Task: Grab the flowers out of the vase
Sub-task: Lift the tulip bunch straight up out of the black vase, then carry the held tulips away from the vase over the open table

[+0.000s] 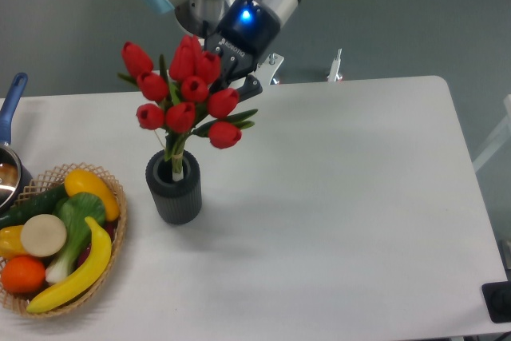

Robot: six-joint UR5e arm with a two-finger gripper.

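Now my jaws grip the flowers [185, 97] from behind the buds, bunch raised above the vase [173, 188], stem ends only just inside its mouth. Vase upright on the table [343, 197], beside the wicker basket [112, 257].
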